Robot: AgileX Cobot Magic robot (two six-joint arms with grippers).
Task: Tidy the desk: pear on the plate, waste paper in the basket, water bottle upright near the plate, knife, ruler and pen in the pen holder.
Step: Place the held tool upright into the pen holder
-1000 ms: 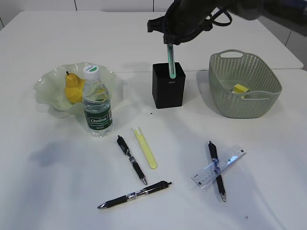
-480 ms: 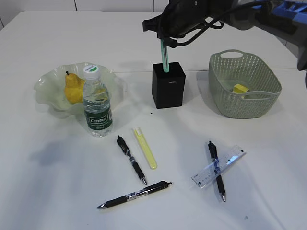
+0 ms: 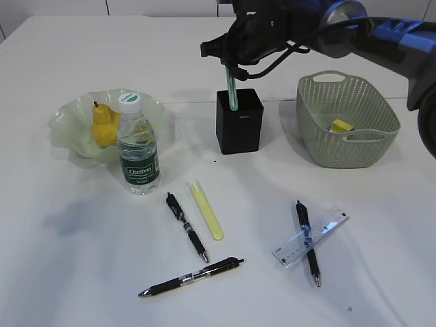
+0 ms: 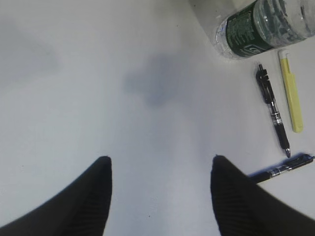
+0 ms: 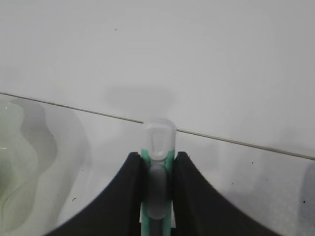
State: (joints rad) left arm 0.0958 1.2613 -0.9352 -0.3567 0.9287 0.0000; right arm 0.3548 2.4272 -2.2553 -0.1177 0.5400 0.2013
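I have the right gripper [image 3: 231, 70] clamped on a green pen-like item [image 3: 231, 88], and I hold it by its top end so the lower end can drop straight into the pen holder [image 3: 239, 121]. Its tip is still outside the holder's opening, tilted slightly. In the right wrist view the fingers [image 5: 123, 196] pinch the green barrel [image 5: 157, 172] from both sides, with its clear cap sticking out past them. The right arm reaches in from the far right, stretched leftward over the basket [image 3: 347, 121], wrist bent down above the holder.

My left gripper [image 4: 160, 169] hangs wide open and empty over the bare desk [image 4: 98, 73], parked out of the way, I judge.

The pear [image 3: 104, 125] sits on the plate [image 3: 68, 126] at the far left, and the water bottle [image 3: 138, 146] stands upright just in front of it. The ruler [image 3: 310, 236] lies across a black pen [image 3: 307, 243] at the near right.
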